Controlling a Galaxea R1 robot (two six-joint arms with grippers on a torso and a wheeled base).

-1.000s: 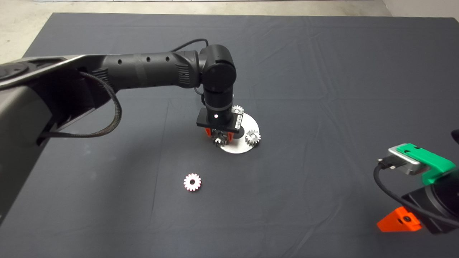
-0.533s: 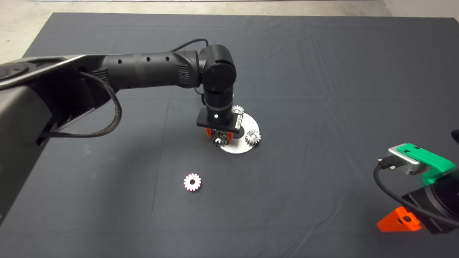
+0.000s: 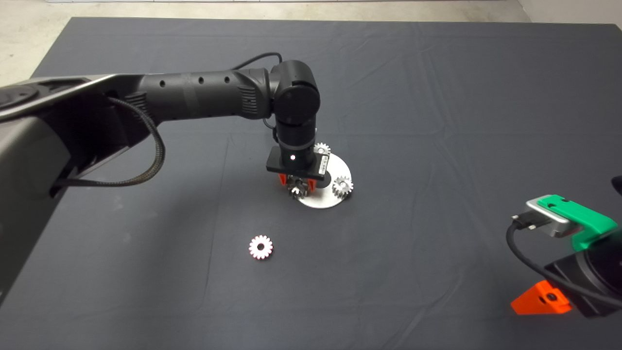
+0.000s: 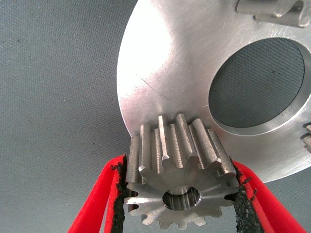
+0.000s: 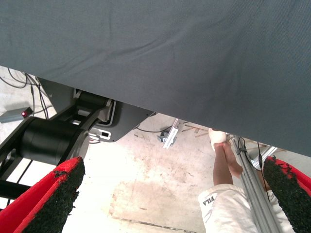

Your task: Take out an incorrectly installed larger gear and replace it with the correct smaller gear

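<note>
Left gripper (image 4: 181, 194) clamps the larger gear (image 4: 180, 182) at the plate's (image 4: 160, 63) rim; open mat (image 3: 437, 121) surrounds.

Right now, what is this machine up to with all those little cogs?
The left gripper has its red fingers closed on the larger gear, which sits at the edge of a round metal plate in the middle of the mat. Two other small gears stand on that plate. The smaller gear, its replacement, lies loose on the mat nearer the camera. The right gripper waits open, off at the mat's edge.
</note>
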